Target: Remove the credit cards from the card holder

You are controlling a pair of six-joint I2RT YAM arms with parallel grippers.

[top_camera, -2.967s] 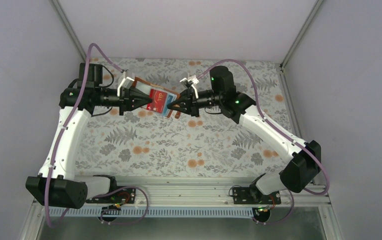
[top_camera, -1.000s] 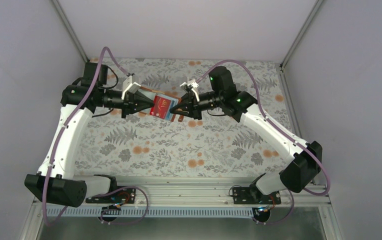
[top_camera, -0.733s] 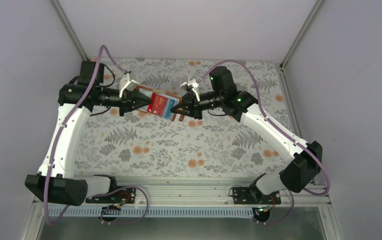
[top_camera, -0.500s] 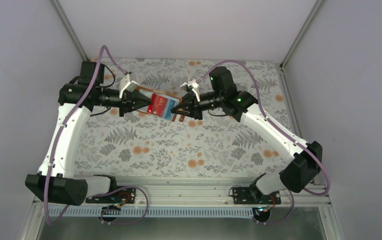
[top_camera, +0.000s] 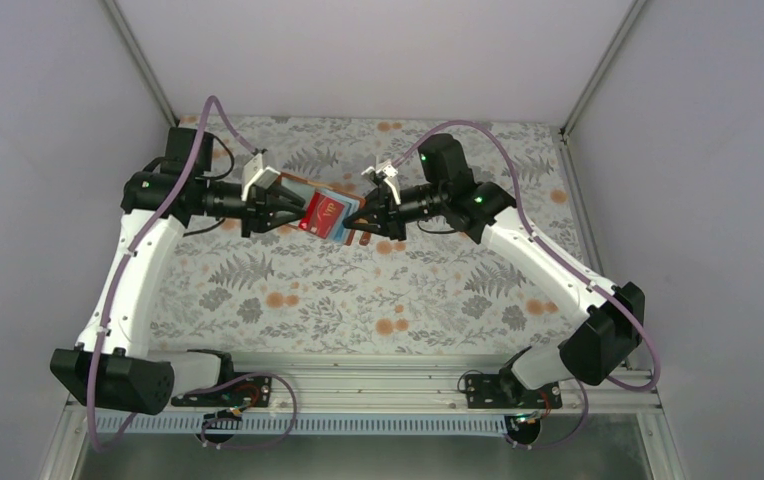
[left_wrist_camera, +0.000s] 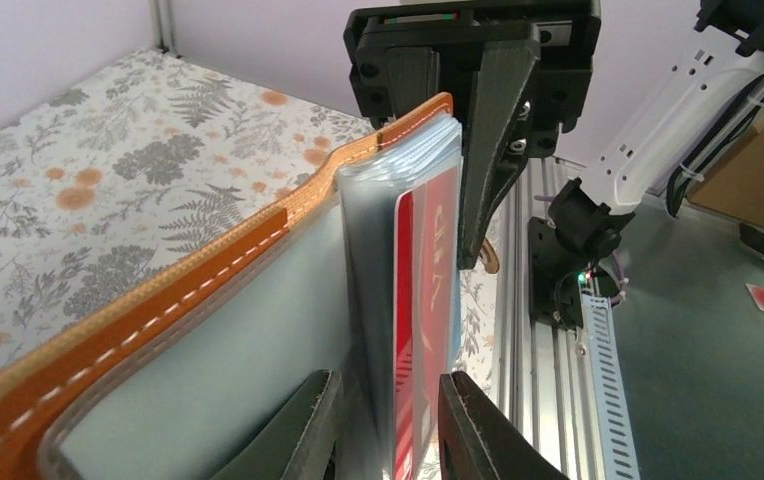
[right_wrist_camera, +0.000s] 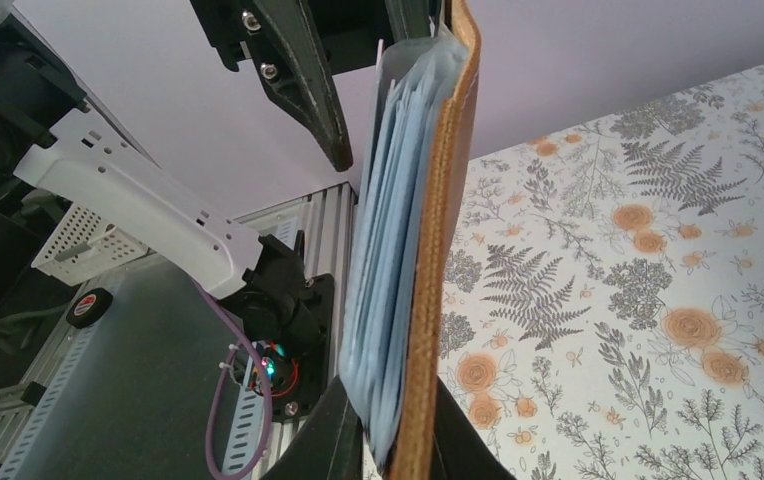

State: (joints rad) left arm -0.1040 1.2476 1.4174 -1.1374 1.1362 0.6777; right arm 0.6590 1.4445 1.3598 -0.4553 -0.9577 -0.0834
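The brown leather card holder hangs in the air between my two arms, well above the table. My right gripper is shut on its spine end, leather on one side and pale blue pockets on the other. A red credit card with gold lettering sits in the outer pocket, with more pockets stacked behind it. My left gripper is open, its fingers either side of the pocket stack and red card with small gaps. The orange stitched cover fans out to the left.
A floral cloth covers the table below. Grey enclosure walls stand at the left, right and back. The aluminium rail with both arm bases runs along the near edge.
My left gripper's jaws have parted from shut on the red card, and it has shifted slightly down. The right gripper and holder have stayed put.
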